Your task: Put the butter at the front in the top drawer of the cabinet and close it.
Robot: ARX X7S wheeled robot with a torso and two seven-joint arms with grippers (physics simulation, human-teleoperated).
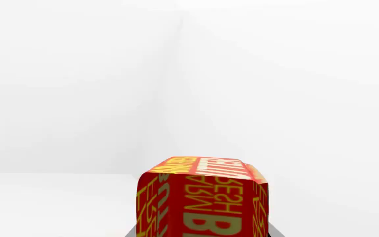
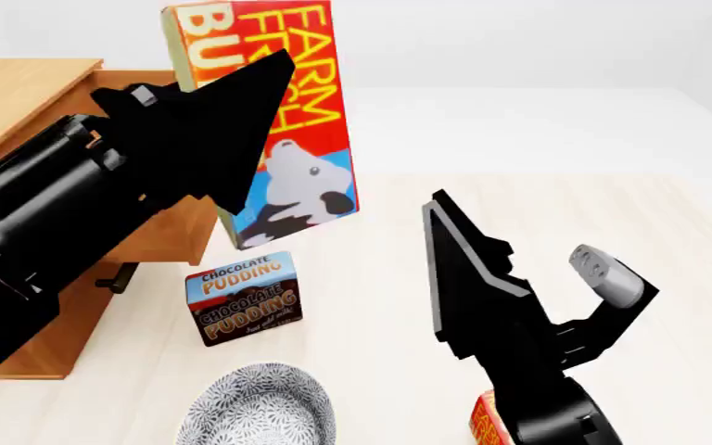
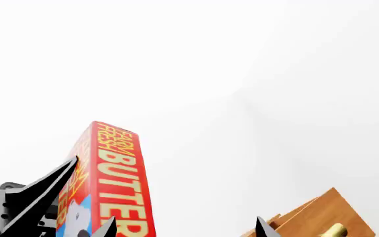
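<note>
Two arms show over the counter [image 2: 653, 232]. The right gripper [image 2: 523, 250] hangs with jaws apart, holding nothing, right of the pudding box [image 2: 242, 297]. Above that box, the left gripper [image 2: 226, 111] lifts the butter [image 2: 285, 120] upright, jaws apparently clamped on it, beside the cabinet [image 2: 22, 93].

Left gripper [image 2: 226, 120] raised and clamped, right gripper [image 2: 523, 250] spread
</note>
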